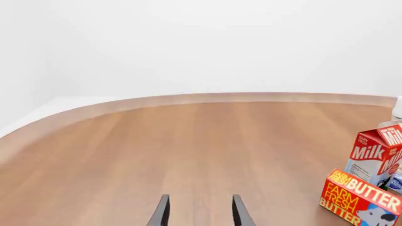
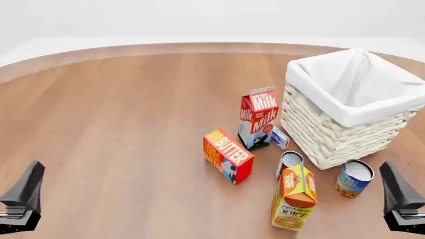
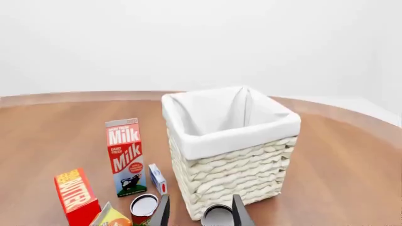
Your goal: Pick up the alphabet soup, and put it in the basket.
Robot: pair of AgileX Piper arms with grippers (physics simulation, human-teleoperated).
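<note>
Hanging low at the near edge, the left gripper point(image 1: 199, 212) and right gripper point(image 3: 201, 212) both have their fingers parted, empty and touching nothing. Just ahead of the right one stands the alphabet soup point(image 2: 354, 179) upright on the table point(image 2: 119, 114), close beside the basket point(image 2: 332, 134). Farther left stands the milk carton point(image 2: 257, 118).

Milk carton point(image 2: 258, 118), butter box point(image 2: 228, 155), juice carton point(image 2: 295, 197)
</note>
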